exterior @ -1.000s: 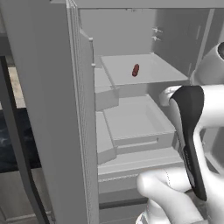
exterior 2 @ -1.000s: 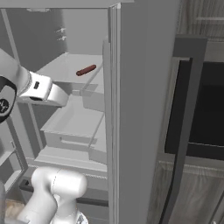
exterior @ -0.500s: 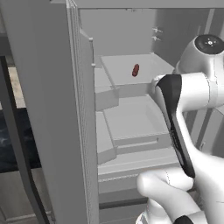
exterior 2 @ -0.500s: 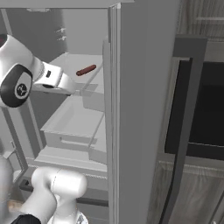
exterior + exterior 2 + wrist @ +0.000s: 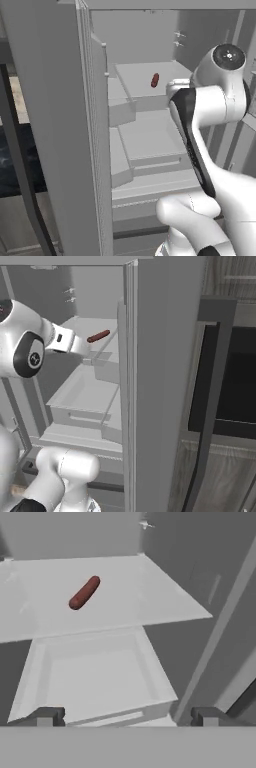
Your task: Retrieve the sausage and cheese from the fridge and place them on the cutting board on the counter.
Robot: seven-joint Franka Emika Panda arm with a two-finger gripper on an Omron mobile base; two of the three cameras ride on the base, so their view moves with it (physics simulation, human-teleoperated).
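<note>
The fridge (image 5: 60, 125) stands open, its grey door edge (image 5: 160, 381) close to the cameras. The sausage (image 5: 84, 592), a small dark red-brown oblong, lies alone on a pale upper shelf (image 5: 165, 592); it also shows as the sausage (image 5: 155, 80) and the sausage (image 5: 98, 336) from the base. My gripper (image 5: 126, 717) is open and empty, hanging in front of and a little above that shelf, short of the sausage. From the right, the gripper (image 5: 82, 348) sits just left of the sausage. The cheese and the cutting board are out of view.
A white open bin (image 5: 95, 672) sits under the shelf, ahead of and below the fingers, with more ledges below (image 5: 150, 175). The fridge's right inner wall (image 5: 200, 577) is near. A dark oven-like panel with a long handle (image 5: 212, 406) stands right of the fridge.
My arm has swung up and forward into the fridge, bringing the hand nearer the sausage's shelf. The jaws stayed open. The sausage has not moved.
</note>
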